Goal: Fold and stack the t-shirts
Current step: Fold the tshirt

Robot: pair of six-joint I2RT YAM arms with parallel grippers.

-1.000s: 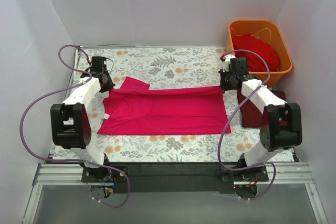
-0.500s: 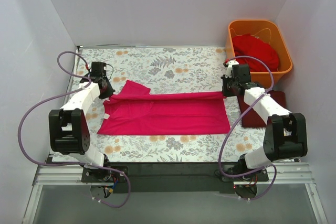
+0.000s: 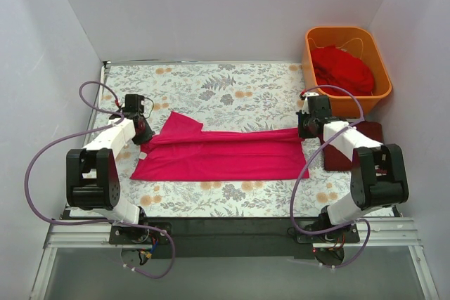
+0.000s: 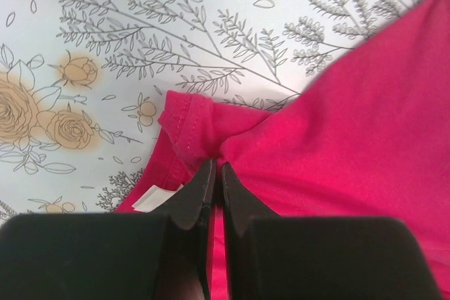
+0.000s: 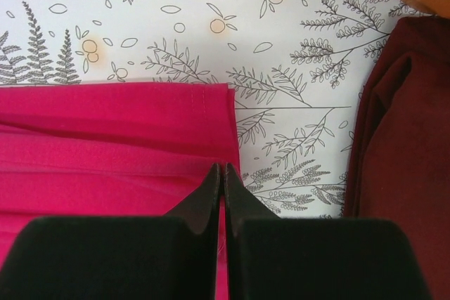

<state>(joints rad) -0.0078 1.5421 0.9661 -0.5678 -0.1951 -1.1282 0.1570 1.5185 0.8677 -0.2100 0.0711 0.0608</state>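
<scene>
Magenta t-shirt (image 3: pixel 221 154) lies across the floral cloth (image 3: pixel 232 89), mid-table, partly folded lengthwise. Left gripper (image 4: pixel 216 173) pinches its bunched left end; right gripper (image 5: pixel 222 173) is clamped on its right hem.

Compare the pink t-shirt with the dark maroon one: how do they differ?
The pink t-shirt is bright and spread wide; the maroon t-shirt is dark and bundled compactly. The left fingers and right fingers pinch the pink one; neither pair holds the maroon. Both lie on the floral cloth.
</scene>
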